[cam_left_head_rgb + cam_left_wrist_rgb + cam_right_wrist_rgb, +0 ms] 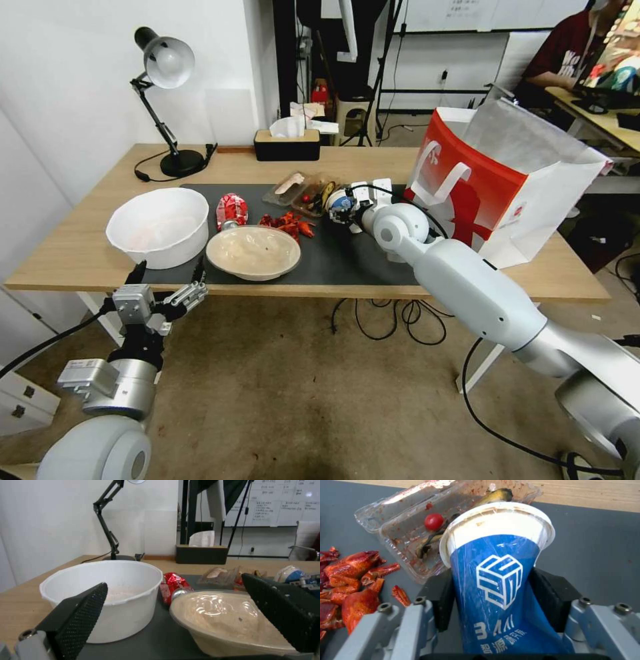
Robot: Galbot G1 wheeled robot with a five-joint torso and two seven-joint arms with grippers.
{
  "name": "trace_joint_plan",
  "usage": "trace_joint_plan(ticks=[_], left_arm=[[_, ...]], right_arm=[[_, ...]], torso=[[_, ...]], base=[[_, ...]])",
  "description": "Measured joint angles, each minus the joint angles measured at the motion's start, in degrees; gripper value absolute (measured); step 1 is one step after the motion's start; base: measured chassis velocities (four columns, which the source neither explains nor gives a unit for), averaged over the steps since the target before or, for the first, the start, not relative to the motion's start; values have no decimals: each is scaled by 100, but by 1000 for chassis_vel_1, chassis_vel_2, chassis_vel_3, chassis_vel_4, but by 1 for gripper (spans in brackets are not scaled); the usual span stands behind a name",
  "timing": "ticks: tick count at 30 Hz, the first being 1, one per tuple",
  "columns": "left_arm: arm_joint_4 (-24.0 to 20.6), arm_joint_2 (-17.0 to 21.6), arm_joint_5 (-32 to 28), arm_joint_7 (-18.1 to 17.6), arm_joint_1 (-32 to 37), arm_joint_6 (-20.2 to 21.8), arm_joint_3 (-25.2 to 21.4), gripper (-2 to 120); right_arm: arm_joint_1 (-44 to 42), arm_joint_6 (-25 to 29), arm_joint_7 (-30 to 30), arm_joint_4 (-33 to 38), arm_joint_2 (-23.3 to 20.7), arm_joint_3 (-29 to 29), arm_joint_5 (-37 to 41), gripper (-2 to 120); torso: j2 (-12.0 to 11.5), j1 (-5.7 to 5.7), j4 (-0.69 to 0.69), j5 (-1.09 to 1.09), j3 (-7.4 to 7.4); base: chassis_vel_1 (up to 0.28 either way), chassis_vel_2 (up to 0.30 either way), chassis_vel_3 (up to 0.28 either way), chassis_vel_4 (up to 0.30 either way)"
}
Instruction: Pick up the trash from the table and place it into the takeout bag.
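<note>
My right gripper (498, 597) pinching blue cup (496, 580), pads on both sides, cup low over mat (596, 542). Just beyond cup: clear tray (403, 530) with tomato; crayfish shells (353, 580) beside. Bag (507, 187) near, open, none of this litter visibly in it. My left gripper (167, 277) spread, idle at bench (67, 253) edge, facing white bowl (106, 590), beige bowl (226, 620), red can (173, 585). Task barely begun; nearly all litter left.

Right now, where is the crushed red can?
In the head view the crushed red can lies on the dark mat, left of centre, between the white tub and the beige bowl, just behind the bowl.
</note>
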Motion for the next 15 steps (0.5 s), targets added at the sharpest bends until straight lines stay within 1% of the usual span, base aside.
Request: trace_joint_plan(ticks=[10,15], left_arm=[[13,-29,13,0,28,-15,15,100],[21,-26,16,0,27,-18,13,100]], right_arm=[[-69,23,-2,10,11,12,-30,50],[-86,24,-5,52,-3,23,-31,49]], torso=[[0,0,-1,0,-1],[0,0,1,0,0]], base=[[0,0,0,0],[0,0,0,0]])
